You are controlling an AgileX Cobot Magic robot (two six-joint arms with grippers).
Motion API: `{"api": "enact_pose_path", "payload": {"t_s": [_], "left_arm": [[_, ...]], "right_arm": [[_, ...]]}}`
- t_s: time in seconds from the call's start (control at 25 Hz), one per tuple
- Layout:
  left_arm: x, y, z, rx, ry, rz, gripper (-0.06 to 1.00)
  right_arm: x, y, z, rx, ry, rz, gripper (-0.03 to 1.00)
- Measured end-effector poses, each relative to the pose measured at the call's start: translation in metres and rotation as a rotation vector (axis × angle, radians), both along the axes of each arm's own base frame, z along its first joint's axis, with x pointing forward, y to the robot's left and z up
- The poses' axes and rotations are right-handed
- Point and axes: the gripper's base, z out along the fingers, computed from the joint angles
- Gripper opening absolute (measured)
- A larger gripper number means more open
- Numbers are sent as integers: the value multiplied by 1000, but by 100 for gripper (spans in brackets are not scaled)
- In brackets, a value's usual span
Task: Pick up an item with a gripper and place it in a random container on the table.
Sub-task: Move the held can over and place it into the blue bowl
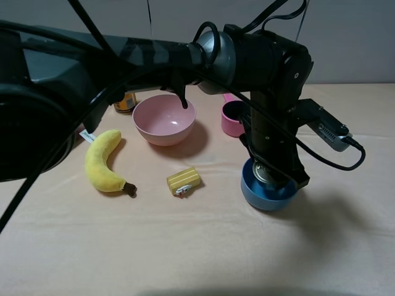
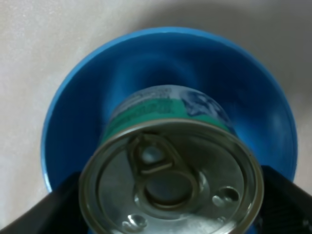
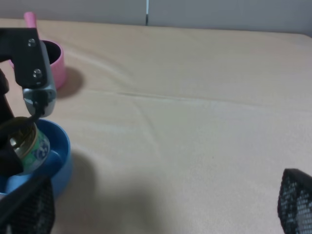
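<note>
Clamping the tin can between its two black fingers, the left gripper has its jaws stopped fairly wide against the can's sides. The silver pull-tab lid faces the wrist camera and the greenish label shows beyond it. The can hangs inside the rim of the blue bowl. From the right wrist view it sits tilted, its lower part below the bowl's edge; whether it touches the bowl's floor I cannot tell.

Above the gripper, the last links of the left arm stand nearly upright over the bowl. A small camera bracket juts out to the side with a black cable looping from it. At the top joint the arm bends and its long black forearm runs level across the middle of the high view toward the left.

The right gripper stands wide, its fingers far apart with mostly bare table in view between them. It is well above the table and to the side of the bowl.

Near the bowl sits a small pink pot, and beside that a pink bowl. A yellow block and a plush banana lie further left, with an orange-gold can behind them.
</note>
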Motion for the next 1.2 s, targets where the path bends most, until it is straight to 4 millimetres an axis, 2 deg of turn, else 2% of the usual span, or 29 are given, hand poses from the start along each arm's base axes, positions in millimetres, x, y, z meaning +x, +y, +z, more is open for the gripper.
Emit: {"api": "enact_pose_path", "payload": {"t_s": [0.88, 0.92, 1.04, 1.2], "left_arm": [[-3, -2, 0, 8, -6, -13, 68], [-3, -2, 0, 8, -7, -15, 71], [-4, -1, 0, 14, -8, -25, 91], [-6, -1, -1, 23, 23, -24, 98]], "right_arm": [[0, 0, 0, 0, 0, 0, 69], [0, 0, 0, 0, 0, 0, 69], [0, 0, 0, 0, 0, 0, 69], [0, 0, 0, 0, 0, 0, 69]]}}
